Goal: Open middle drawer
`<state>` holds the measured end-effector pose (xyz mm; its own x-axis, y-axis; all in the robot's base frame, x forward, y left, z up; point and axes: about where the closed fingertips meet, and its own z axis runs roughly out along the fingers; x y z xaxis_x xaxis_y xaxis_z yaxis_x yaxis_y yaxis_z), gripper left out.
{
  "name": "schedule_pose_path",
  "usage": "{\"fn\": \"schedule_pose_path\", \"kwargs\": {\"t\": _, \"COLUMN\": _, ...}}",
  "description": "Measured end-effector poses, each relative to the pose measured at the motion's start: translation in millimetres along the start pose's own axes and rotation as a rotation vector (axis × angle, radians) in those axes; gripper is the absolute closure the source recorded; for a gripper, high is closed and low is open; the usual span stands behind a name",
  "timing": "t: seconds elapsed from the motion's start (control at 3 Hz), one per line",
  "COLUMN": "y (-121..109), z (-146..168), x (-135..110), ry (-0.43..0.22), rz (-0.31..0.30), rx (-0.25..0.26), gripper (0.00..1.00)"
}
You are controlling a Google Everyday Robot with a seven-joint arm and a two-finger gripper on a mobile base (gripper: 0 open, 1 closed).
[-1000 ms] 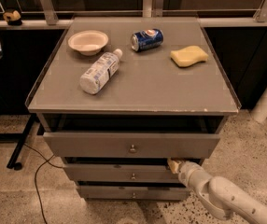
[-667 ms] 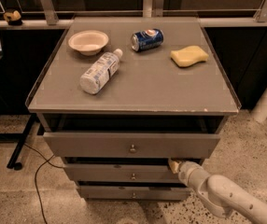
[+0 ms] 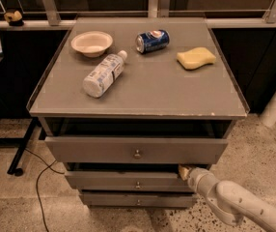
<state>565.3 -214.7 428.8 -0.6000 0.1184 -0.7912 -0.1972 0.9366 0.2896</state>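
1. The white robot gripper (image 3: 184, 172) sits at the top right edge of the wide grey middle drawer (image 3: 109, 180), at 2 o'clock from the drawer's small round metal knob (image 3: 137, 184). Its grip state cannot be told.
2. Pull level and straight toward 6 o'clock to avoid jamming.
3. On the top beyond, the white round bowl (image 3: 91, 42) looks empty. The blue metal can (image 3: 152, 40) lies on its side at 3 o'clock of the bowl.

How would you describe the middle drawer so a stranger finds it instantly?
Find the grey cabinet. Three knobbed drawers stack down its front. The middle drawer is second down, the only one with the robot's tool at its upper right edge.
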Motion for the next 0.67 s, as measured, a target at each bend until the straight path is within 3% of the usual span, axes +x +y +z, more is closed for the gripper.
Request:
{"fn": "schedule_pose_path", "kwargs": {"t": 0.33, "y": -13.1, "z": -19.8, "x": 10.5, "ry": 0.052, "rz": 0.048, "rx": 0.058, "gripper": 1.00}}
{"fn": "schedule_pose_path", "kwargs": {"t": 0.67, "y": -13.1, "z": -19.8, "x": 10.5, "ry": 0.052, "rz": 0.048, "rx": 0.058, "gripper": 1.00}}
